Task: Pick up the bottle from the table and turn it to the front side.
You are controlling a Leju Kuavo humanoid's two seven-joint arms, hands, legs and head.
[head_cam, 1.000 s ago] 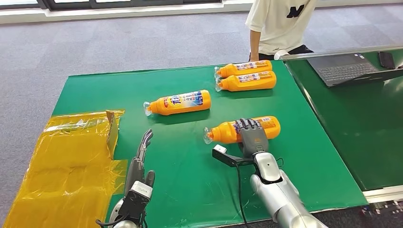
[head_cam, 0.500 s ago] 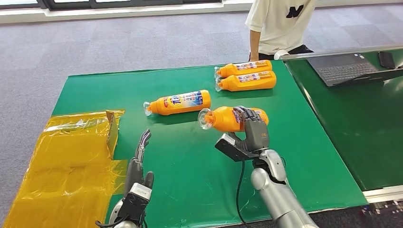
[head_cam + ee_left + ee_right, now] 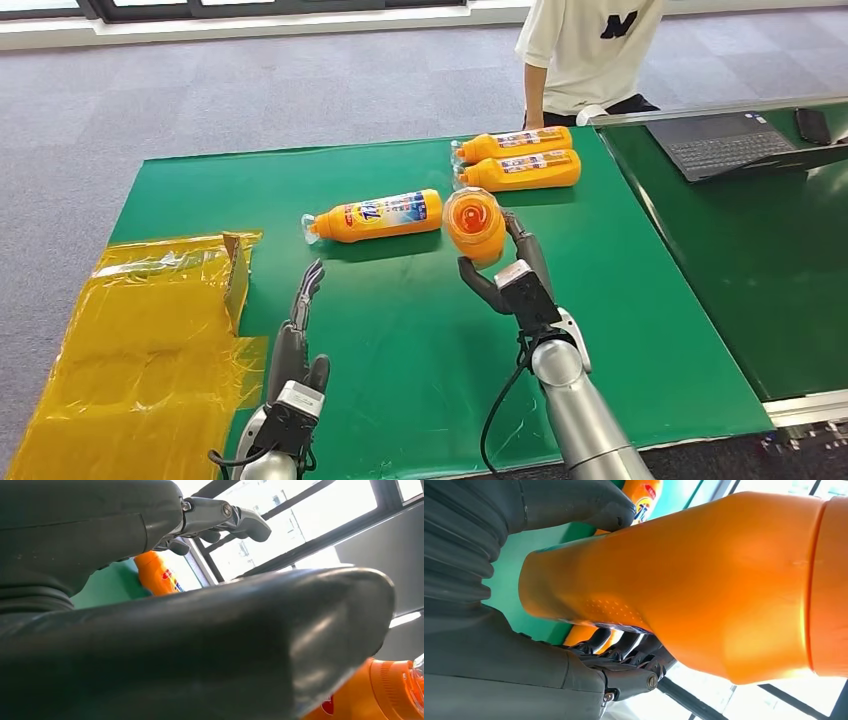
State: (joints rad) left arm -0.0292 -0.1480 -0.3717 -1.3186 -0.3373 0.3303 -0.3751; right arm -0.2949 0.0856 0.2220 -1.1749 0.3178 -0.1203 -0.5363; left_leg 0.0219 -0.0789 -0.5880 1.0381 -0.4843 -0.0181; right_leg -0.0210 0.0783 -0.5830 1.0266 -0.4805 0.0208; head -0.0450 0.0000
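We note the right hand (image 3: pixel 512 280) gripping the orange bottle (image 3: pixel 475 226), held above the green counter (image 3: pixel 400 330) with its cap end toward the head camera. The left hand (image 3: pixel 300 320) has its fingers spread, holding nothing, near the counter's front edge. Three more bottles (image 3: pixel 375 216) lie on the counter.
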